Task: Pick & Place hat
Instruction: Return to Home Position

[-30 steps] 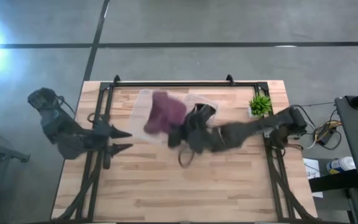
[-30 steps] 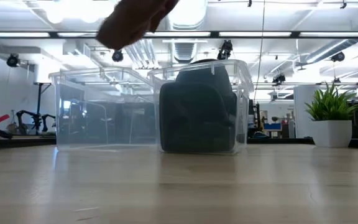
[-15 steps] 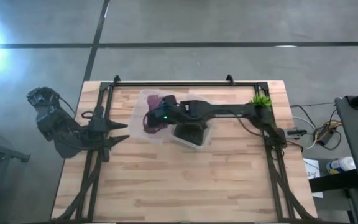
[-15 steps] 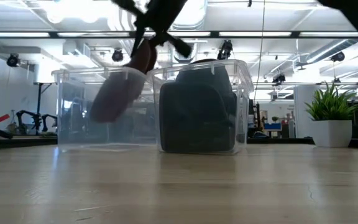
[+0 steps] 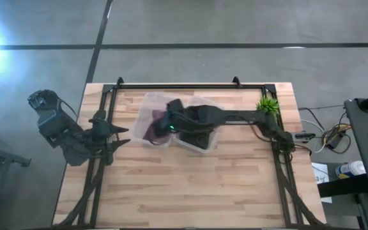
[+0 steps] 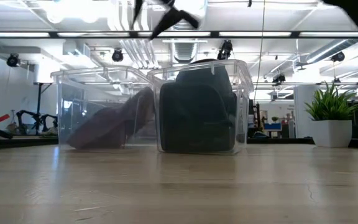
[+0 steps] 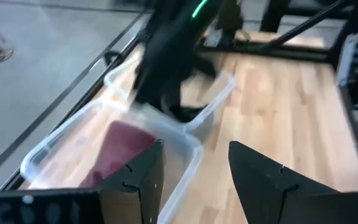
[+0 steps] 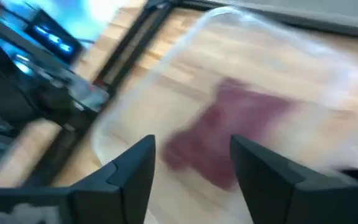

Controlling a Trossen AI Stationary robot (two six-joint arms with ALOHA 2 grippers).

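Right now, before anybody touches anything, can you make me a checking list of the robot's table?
Surface: wooden table, two bins side by side toward the back.
Job's things: maroon cap lies inside the left bin; black caps fill the right bin, count unclear.
Clutter: potted plant at the back right corner.
Grippers: right gripper open and empty above the left bin; left gripper open and empty at the table's left edge.
Cables: loose cables off the table's right side.
Surroundings: grey floor; a lit room behind.
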